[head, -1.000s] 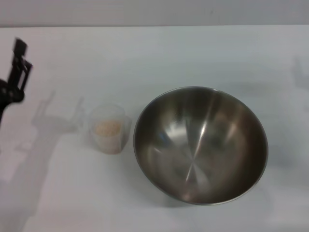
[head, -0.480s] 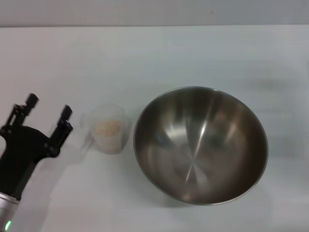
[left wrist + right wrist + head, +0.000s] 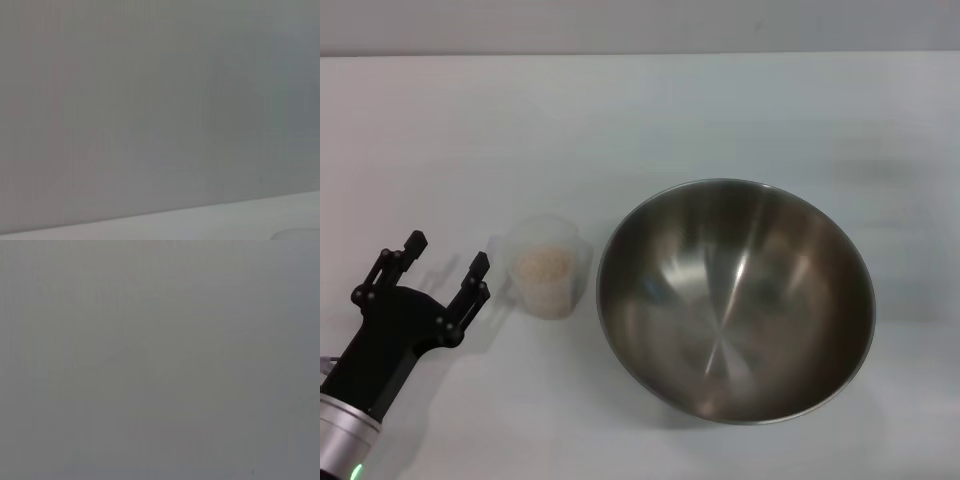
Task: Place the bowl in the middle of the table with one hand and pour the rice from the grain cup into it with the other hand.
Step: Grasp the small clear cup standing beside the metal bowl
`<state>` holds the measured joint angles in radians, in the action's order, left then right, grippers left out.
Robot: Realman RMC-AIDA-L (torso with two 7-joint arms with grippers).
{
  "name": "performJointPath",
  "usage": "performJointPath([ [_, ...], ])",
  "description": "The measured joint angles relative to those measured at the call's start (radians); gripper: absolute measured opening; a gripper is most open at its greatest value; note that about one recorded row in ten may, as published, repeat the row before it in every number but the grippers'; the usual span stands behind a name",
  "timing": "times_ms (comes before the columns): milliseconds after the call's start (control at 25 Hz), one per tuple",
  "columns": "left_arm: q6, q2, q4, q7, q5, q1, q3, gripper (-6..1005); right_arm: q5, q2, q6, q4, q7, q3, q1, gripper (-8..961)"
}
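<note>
The large steel bowl (image 3: pixel 735 298) stands on the white table (image 3: pixel 640 120), right of centre, and is empty. The small translucent grain cup (image 3: pixel 550 266) stands just left of it, upright, with a heap of pale rice (image 3: pixel 541 264) inside. My left gripper (image 3: pixel 447 254) is open, low at the near left, its fingers pointing toward the cup, a short way to its left and apart from it. My right gripper is out of view. The right wrist view shows only plain grey.
The table's far edge (image 3: pixel 640 54) meets a grey wall. The left wrist view shows that grey wall and a strip of the tabletop (image 3: pixel 210 220).
My left arm has come in from the far left edge toward the cup and dropped lower, fingers now pointing at it. The cup and bowl have not moved.
</note>
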<state>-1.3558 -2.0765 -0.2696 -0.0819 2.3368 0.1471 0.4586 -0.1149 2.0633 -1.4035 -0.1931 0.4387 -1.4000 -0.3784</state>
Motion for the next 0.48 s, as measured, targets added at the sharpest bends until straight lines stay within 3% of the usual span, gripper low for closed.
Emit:
performJointPath([
  [480,0.072,-0.002,-0.004,-0.023,0.001,0.025,-0.004,629,0.0,0.0,0.0,0.001,0.0,0.009,0.0,511],
])
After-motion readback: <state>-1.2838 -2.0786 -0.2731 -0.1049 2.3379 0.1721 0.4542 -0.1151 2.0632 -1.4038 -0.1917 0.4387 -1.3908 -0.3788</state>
